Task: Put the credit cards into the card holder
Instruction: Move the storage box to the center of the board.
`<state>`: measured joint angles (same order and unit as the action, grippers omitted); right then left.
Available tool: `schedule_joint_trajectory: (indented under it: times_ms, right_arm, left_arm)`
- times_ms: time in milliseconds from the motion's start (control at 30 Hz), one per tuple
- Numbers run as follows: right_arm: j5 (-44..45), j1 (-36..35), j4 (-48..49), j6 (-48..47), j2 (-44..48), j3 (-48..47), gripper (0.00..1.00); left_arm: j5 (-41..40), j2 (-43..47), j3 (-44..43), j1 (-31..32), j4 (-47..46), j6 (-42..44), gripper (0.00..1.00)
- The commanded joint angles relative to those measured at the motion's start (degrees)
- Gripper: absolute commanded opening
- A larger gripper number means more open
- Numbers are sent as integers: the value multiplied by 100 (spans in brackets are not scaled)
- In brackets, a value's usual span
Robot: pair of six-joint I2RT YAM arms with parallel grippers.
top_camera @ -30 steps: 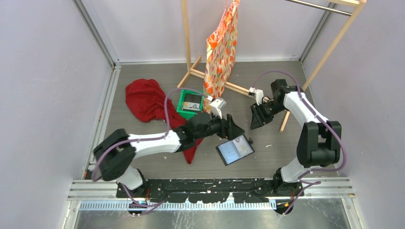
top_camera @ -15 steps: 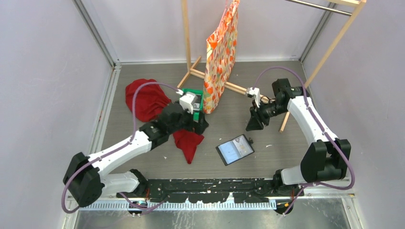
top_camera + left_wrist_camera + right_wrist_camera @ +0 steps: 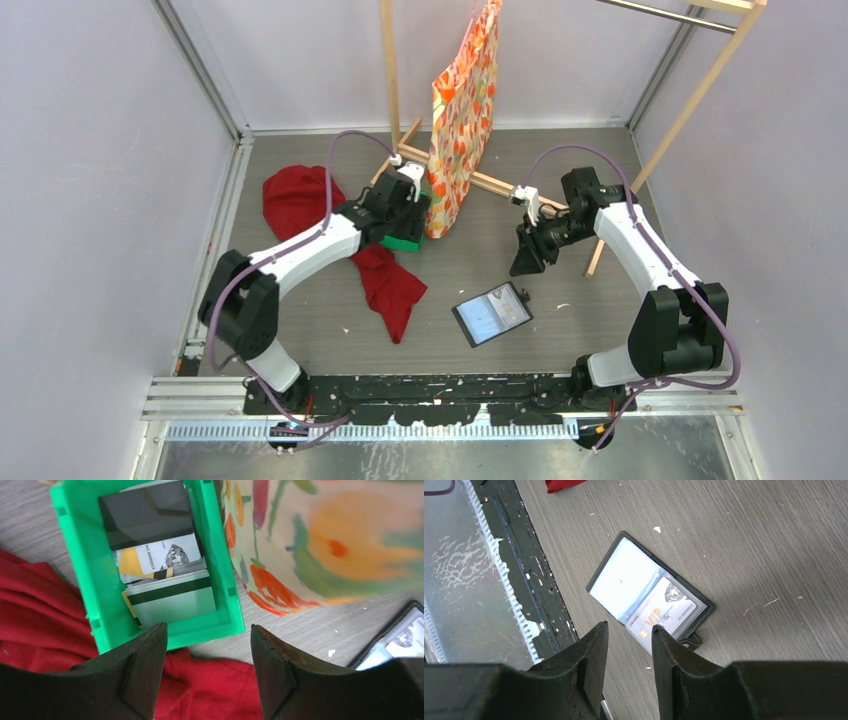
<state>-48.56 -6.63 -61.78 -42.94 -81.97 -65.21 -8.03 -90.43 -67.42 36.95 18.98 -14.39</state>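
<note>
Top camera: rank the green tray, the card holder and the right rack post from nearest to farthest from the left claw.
1. Green tray: directly under the left claw.
2. Card holder: lying open, off to the claw's right and closer to the near edge.
3. Right rack post: leaning along the far right side.
</note>
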Motion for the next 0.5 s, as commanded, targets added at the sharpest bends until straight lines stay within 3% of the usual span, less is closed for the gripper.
schedule_joint_trajectory:
  times_ms: [0, 267, 467]
  right_arm:
    - [21, 1, 119, 75, -57, -41, 43]
    - [46, -7, 91, 75, -38, -36, 42]
    - [64, -1, 56, 66, -14, -40, 42]
  left_arm:
    - [-1, -466, -596, -53, 106, 75, 64]
    - [179, -1525, -1365, -98, 21, 51, 71]
    - [175, -2073, -1898, -124, 166, 188, 65]
